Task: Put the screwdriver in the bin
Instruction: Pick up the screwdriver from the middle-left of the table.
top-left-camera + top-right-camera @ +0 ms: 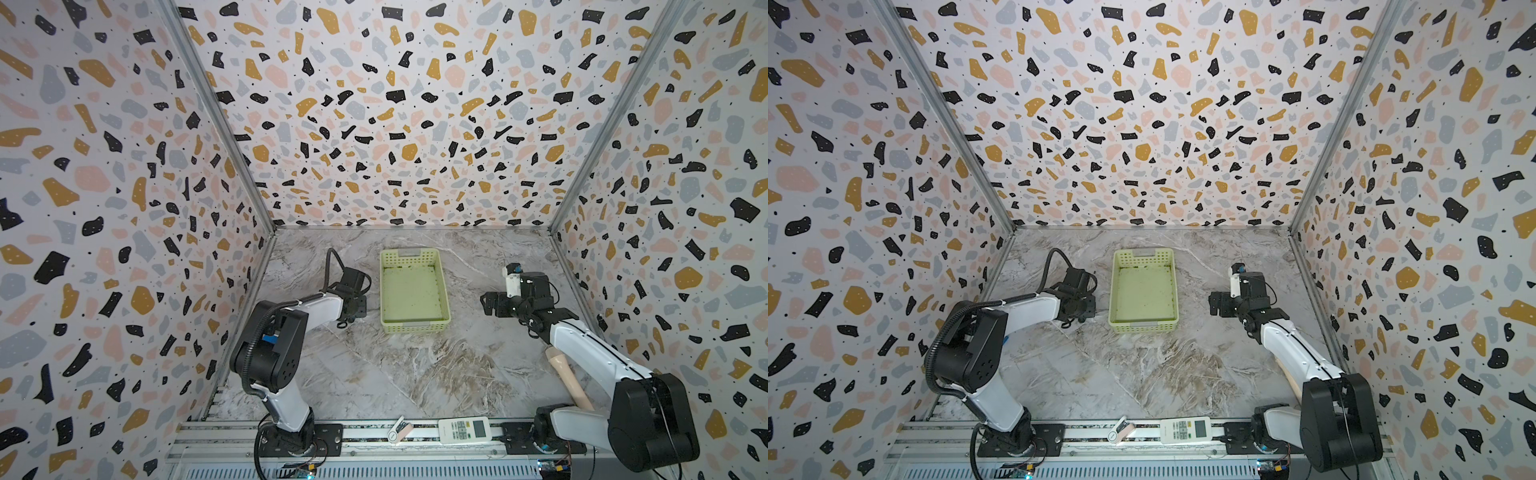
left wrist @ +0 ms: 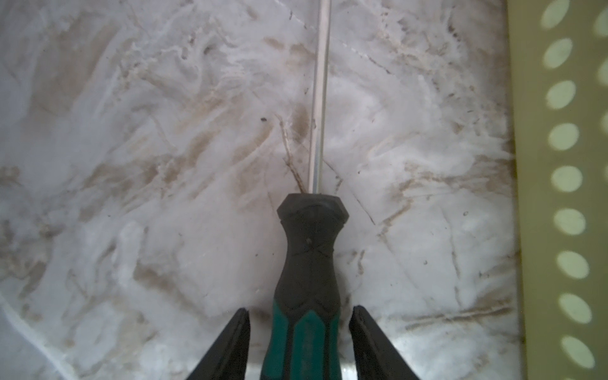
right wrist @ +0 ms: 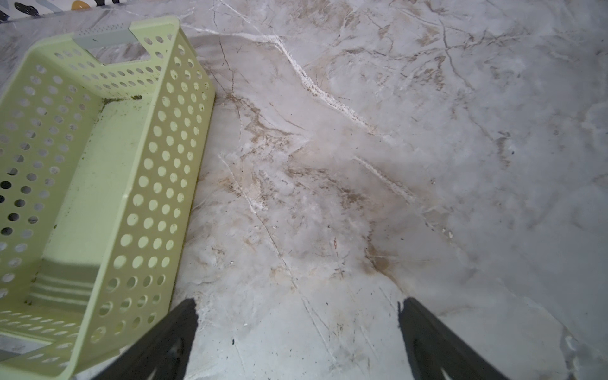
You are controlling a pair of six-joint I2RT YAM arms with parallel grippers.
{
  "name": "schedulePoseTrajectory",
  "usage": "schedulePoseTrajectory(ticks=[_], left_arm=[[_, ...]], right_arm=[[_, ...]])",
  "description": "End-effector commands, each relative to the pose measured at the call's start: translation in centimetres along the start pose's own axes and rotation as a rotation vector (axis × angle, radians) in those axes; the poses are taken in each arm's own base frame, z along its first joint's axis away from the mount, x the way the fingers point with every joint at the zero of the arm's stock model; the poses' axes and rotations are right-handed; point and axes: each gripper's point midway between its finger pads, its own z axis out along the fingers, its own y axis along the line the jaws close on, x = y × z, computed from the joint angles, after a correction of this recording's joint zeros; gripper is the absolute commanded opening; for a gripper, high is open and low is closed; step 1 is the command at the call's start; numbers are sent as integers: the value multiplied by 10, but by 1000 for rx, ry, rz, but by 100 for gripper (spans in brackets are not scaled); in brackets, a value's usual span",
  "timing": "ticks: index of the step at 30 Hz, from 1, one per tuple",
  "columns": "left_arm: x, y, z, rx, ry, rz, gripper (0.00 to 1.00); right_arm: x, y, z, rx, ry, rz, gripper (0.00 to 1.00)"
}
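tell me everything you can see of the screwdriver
The screwdriver has a moulded handle, black toward the shaft and teal-green toward the rear, with an angular collar, and a thin, straight, grey metal shaft whose tip runs out of the left wrist view. It lies flat on the marble tabletop, alongside the perforated wall of the yellow-green basket but apart from it. The left tool straddles the handle, fingers either side with slim gaps, not yet gripping.

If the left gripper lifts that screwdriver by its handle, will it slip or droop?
The screwdriver looks rigid, so it probably won't droop. Its rubbery-looking black and green handle should hold well in the left gripper. The jaws flank the handle's green end with the long shaft ahead, so it may tip nose-down.
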Motion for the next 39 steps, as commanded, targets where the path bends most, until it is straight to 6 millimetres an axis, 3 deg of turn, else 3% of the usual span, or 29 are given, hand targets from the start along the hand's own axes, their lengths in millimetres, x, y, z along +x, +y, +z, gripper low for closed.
schedulePoseTrajectory(ticks=[1, 13, 20, 24, 31, 39], left_arm=[[-5, -2, 1, -3, -6, 4, 50], [0, -2, 7, -8, 13, 7, 46], [-3, -4, 4, -1, 13, 9, 25], [-9, -3, -4, -2, 0, 9, 23], [-33, -1, -40, -3, -64, -2, 22], [-78, -14, -110, 76, -197, -62, 21]], right_arm=[[-5, 1, -6, -7, -26, 7, 98], [-3, -1, -6, -4, -23, 9, 98], [-2, -1, -7, -4, -22, 13, 98], [-1, -1, -7, -5, -21, 13, 98], [-4, 0, -8, -8, -29, 11, 98], [-11, 2, -13, -21, -47, 19, 98]])
